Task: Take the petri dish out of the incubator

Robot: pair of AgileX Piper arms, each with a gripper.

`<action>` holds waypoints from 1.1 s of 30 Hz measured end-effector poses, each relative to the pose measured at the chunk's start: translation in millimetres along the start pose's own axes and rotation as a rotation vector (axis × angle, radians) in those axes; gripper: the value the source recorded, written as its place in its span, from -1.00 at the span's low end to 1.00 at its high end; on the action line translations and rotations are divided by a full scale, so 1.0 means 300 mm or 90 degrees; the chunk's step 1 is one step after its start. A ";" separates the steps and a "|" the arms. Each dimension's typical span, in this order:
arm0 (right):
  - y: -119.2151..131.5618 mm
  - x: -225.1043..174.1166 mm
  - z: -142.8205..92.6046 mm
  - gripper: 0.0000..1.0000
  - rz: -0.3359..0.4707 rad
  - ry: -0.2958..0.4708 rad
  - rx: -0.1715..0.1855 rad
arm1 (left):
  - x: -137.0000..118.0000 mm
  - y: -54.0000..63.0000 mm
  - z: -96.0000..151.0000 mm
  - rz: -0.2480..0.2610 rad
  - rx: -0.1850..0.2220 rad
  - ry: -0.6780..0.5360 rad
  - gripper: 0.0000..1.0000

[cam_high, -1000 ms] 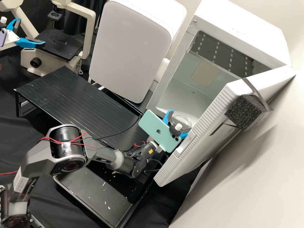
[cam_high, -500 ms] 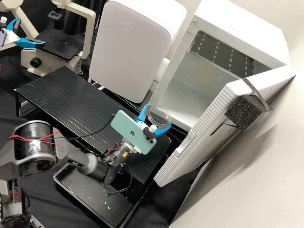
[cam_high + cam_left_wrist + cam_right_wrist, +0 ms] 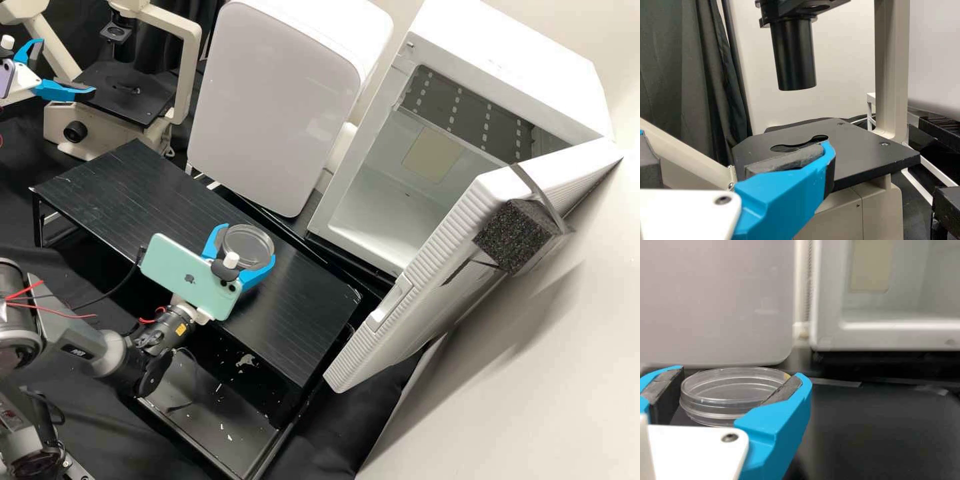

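Petri dish is clamped between the two blue fingers of my right gripper, with a pad against its rim on either side. Position of dish: just above center-left of the high view, outside the incubator and over the black stand. Clearance between dish and stand cannot be told. Dish attitude in the right wrist view: roughly level.

A pale green phone is mounted on the right gripper. My left gripper is at the upper left of the frame, its fingers spread apart, near the flat black stage of the microscope.

The incubator is at the upper right; its door stands open, with a black foam block strapped to it. A white appliance is at upper center. A black tray is at lower center-left.
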 end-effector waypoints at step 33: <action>-0.047 -0.081 -0.030 1.00 -0.011 0.005 -0.019 | 0.000 0.000 0.000 0.000 0.000 0.000 1.00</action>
